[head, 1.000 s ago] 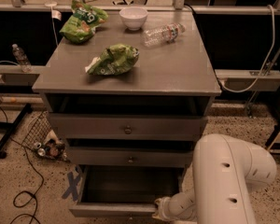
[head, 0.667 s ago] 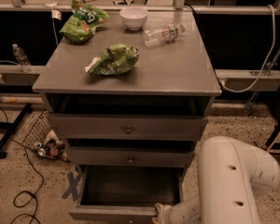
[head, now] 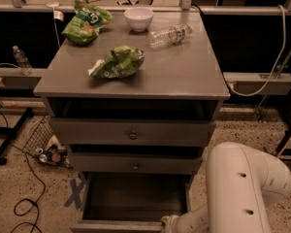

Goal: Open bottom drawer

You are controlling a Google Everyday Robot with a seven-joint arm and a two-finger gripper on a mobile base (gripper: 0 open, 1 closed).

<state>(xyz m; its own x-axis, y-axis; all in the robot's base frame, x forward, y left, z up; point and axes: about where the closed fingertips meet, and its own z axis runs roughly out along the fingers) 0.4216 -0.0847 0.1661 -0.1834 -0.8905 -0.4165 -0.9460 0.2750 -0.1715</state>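
Drawn slightly further out, the bottom drawer (head: 136, 198) is judged almost fully open; the gripper (head: 168, 222) is seen at its front edge, and its grip cannot be told

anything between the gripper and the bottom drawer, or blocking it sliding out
Nothing visible does. The gripper sits at the front edge of the bottom drawer, at its right end; the floor ahead is out of view.
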